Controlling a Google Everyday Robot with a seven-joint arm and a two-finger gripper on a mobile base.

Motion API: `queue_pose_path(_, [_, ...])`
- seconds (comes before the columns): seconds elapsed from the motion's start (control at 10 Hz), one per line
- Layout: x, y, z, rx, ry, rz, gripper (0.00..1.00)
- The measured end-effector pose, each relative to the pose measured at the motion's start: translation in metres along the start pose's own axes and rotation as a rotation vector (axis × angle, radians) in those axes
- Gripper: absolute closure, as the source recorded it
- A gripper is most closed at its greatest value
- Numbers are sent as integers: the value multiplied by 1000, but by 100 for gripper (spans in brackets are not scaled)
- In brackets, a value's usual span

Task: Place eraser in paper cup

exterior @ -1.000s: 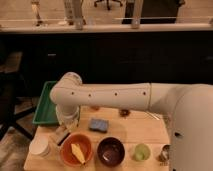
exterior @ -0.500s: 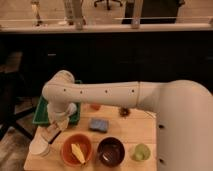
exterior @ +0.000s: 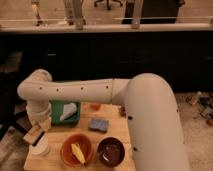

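End effector (exterior: 38, 130) further L, tight on eraser (exterior: 31, 135) above paper cup (exterior: 41, 149).

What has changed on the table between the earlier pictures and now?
The arm swung across the table, away from the bowls, bringing the pincer, shut on the eraser, close over the paper cup. Nothing was visibly let go. The paper cup, orange bowl, dark bowl, blue sponge and green tray stayed where they were.
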Motion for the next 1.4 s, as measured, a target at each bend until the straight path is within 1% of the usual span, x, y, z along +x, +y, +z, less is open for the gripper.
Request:
queue_pose_path(0.2, [-13,-3,7,-25,-14,-39,100])
queue_pose_path(0.4, [-24,1,15,-47,-24,-57,100])
queue_pose_path(0.7, [-28,18,28,-83,-24,-36,100])
queue_pose_path(0.9, [-25,25,36,-108,-23,-21,100])
queue_pose_path(1.1, [-27,25,44,-128,-25,-21,100])
queue_pose_path(1.4, [-30,19,48,-141,-26,-30,100])
